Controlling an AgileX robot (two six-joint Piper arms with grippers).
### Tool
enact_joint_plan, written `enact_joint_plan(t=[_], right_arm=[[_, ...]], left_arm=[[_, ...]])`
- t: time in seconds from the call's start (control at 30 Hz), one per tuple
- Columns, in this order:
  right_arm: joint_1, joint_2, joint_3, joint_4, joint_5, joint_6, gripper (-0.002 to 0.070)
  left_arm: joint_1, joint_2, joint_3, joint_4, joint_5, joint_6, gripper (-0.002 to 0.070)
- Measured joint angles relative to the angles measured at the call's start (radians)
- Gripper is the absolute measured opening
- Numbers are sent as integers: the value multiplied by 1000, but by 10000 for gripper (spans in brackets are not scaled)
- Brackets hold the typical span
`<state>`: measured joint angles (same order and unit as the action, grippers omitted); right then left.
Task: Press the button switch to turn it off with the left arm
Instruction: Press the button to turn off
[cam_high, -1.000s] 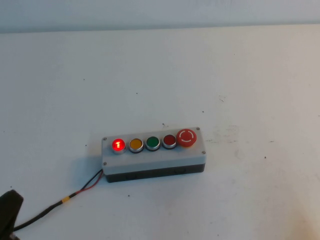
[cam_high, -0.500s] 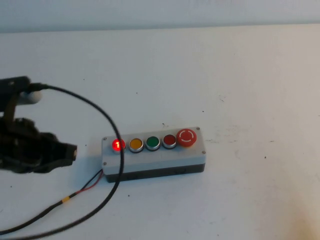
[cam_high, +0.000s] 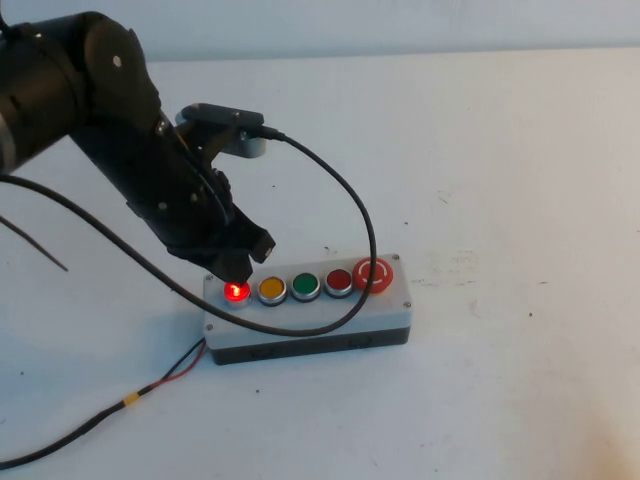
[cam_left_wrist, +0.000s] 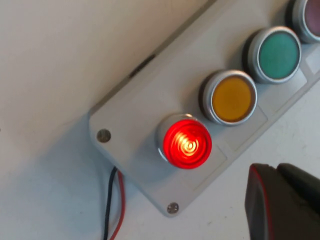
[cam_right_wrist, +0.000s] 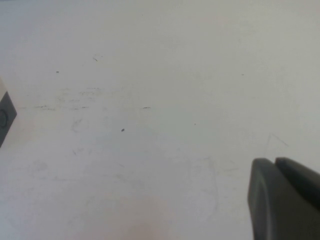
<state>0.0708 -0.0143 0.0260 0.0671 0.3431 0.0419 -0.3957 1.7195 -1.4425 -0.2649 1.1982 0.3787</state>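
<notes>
The button switch (cam_high: 236, 291) glows bright red at the left end of the grey box (cam_high: 310, 314). It also shows lit in the left wrist view (cam_left_wrist: 186, 142), on the box (cam_left_wrist: 150, 95). My left gripper (cam_high: 240, 264) is shut and empty, with its tip just above and behind the lit button, very close to it. In the left wrist view the shut left gripper (cam_left_wrist: 277, 166) sits beside the button, apart from it. My right gripper (cam_right_wrist: 276, 160) is shut and empty over bare table; it is out of the high view.
Along the box's row stand a yellow button (cam_high: 271, 289), a green button (cam_high: 305, 286), a darker red button (cam_high: 339, 281) and a big red mushroom button (cam_high: 374, 274). The left arm's black cable (cam_high: 350, 200) loops over the box. The box's wire (cam_high: 150, 385) trails toward the front left.
The left arm has swung in from the left edge and come down over the box's left end, bringing its gripper tip down close to the lit button. The button stays lit.
</notes>
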Motion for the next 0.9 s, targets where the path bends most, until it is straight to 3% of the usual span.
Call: enact_joint_plan(t=[0.9], right_arm=[[0,0,0,0,0,0,-16]], left_arm=[[0,99,-20,34,-29,8,-3]])
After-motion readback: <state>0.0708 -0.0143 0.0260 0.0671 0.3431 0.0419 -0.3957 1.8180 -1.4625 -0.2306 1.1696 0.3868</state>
